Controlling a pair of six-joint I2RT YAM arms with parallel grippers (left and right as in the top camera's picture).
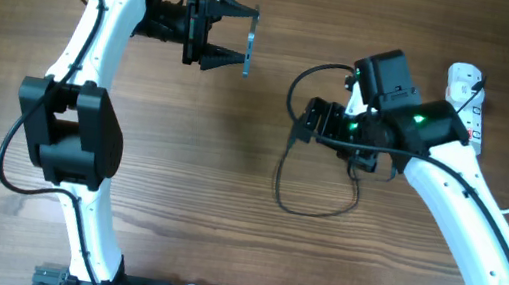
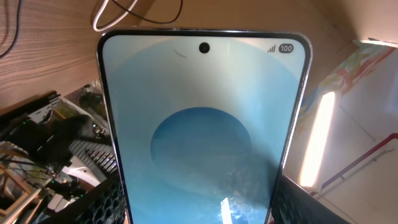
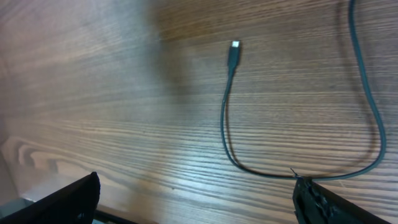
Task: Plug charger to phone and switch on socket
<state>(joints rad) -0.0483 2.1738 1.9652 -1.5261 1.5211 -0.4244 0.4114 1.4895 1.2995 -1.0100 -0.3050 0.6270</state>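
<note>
left gripper [image 1: 244, 39] held the phone [image 2: 202, 124] aloft; right gripper [image 3: 193, 202], jaws wide and empty, hung nearer the charger plug tip [image 3: 234, 48], which lay on the table [image 3: 93, 93] just ahead, seemingly pointing away.

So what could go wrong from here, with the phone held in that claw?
1. The left gripper holds the phone only by its side edges. Pushing a plug in might make it slip or twist.
2. The plug tip is small and lies flat on the table. The open right gripper could miss it or grab it crooked.
3. The cable loops close by that gripper and might snag.
</note>
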